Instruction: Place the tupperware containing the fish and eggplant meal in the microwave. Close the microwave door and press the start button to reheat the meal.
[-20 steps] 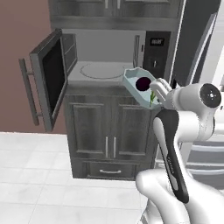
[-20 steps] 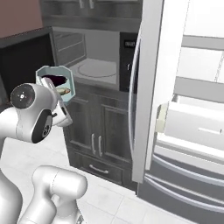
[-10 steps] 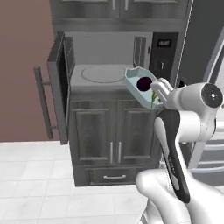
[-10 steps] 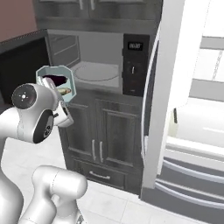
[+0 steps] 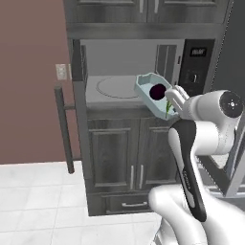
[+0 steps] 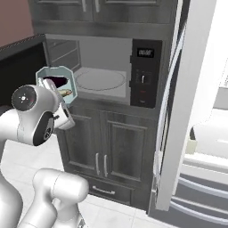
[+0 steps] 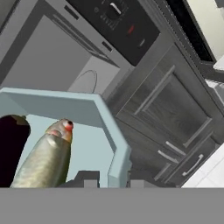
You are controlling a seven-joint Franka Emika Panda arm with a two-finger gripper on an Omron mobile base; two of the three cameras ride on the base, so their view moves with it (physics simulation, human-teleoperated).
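My gripper (image 7: pixel 113 182) is shut on the near rim of the pale blue tupperware (image 7: pixel 114 139), held tilted in front of the microwave. Inside it lie the dark purple eggplant (image 5: pixel 158 91) and the yellowish-green fish (image 7: pixel 43 159). In the left base view the tupperware (image 5: pixel 147 89) hangs level with the open microwave (image 5: pixel 125 67), just before its right half. The microwave door (image 5: pixel 79 100) stands swung out to the left, edge-on, with its bar handle (image 5: pixel 64 128) outside. From the right base view the tupperware (image 6: pixel 55 81) sits above my wrist, left of the cavity (image 6: pixel 99 71).
The black control panel (image 6: pixel 144 72) with display and buttons is right of the cavity. A round turntable (image 5: pixel 116 88) lies on the cavity floor. Grey cabinet doors (image 5: pixel 130 153) are below. The white fridge door (image 6: pixel 183 111) stands open on the right.
The base has driven, so both base views have shifted and the microwave stands larger and more centred. The tupperware stays in my gripper, at the same place relative to the arm.
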